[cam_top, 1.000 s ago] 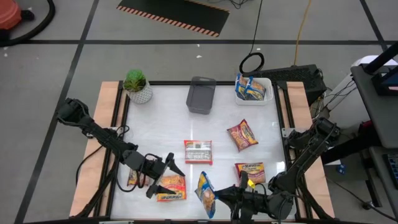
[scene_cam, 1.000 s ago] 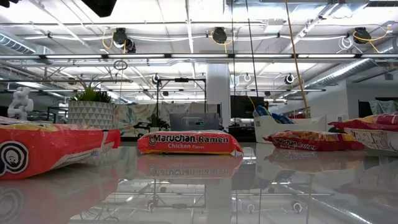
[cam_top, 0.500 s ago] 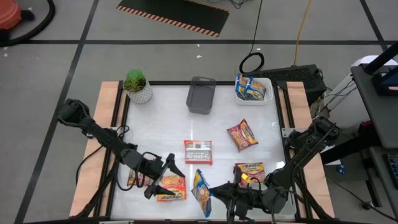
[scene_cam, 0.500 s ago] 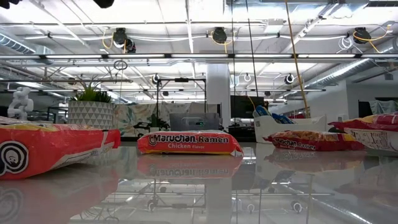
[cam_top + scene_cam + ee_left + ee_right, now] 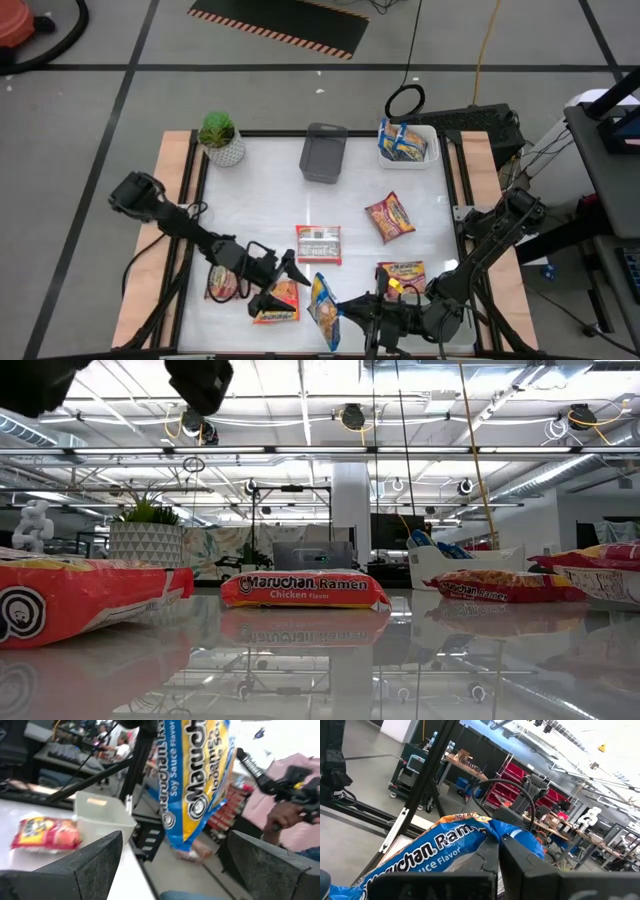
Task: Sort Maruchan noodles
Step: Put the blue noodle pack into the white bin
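The table (image 5: 270,200) carries loose packets between the two arms, with a grey tray (image 5: 323,152) and a white tray (image 5: 410,142) along its far edge; the white tray already holds blue packets. The right gripper (image 5: 345,312) sits at the near edge, fingers clamped on a blue packet (image 5: 326,311), which the right wrist view shows pinched between the dark fingertips (image 5: 512,855) and crumpled at the pinch. That packet stands out from the gripper toward the left arm, its long axis running roughly from the near edge toward the table's middle. The left gripper (image 5: 283,277) hangs just beside it, fingers spread wide and holding nothing; in the left wrist view the blue packet (image 5: 197,780) fills the space straight ahead between the two open fingers (image 5: 85,865), long axis upright in that view. So the packet lies directly in front of the left gripper and close, which reads as a likely hand-over, though the frames alone cannot settle that. Below the left gripper lies an orange packet (image 5: 276,300), with a red packet (image 5: 222,284) behind it, under the left arm. Away from both grippers, toward the trays, lie a white-and-red packet (image 5: 318,243) and another red packet (image 5: 390,216); a further red one (image 5: 402,275) lies beside the right arm.
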